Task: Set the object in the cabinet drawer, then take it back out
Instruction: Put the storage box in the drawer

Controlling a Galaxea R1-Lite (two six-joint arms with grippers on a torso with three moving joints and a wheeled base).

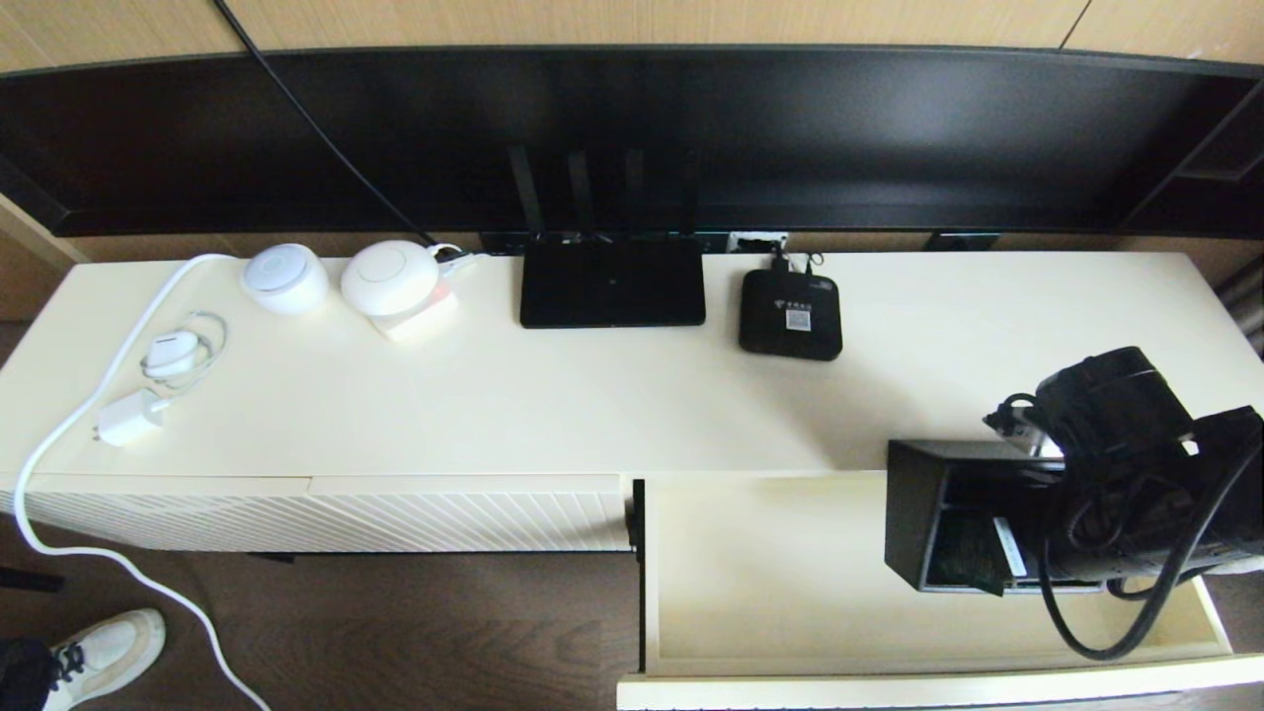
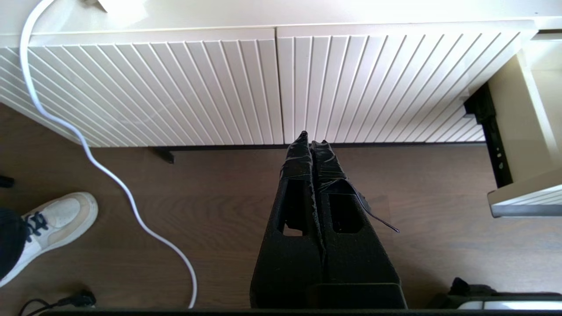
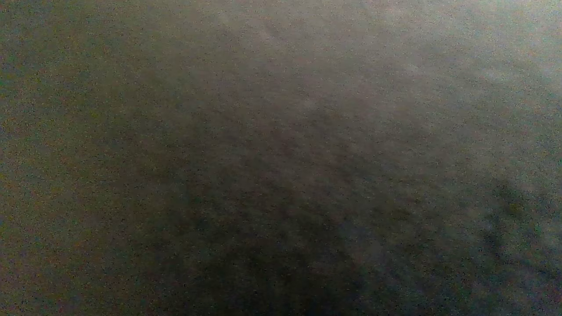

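The cabinet drawer stands pulled out at the lower right, its cream inside bare; its side and front also show in the left wrist view. The object, a black open-top organizer box, hangs tilted over the drawer's right part, its top overlapping the cabinet edge. My right arm's wrist sits against the box's right side, the fingers hidden behind it and shut on the box. The right wrist view shows only darkness. My left gripper hangs shut and empty over the floor, before the ribbed panel.
On the cabinet top lie a flat black router, a small black set-top box, two white round devices, a charger and a white cable. A closed ribbed front panel lies left of the drawer. A person's shoe is on the floor.
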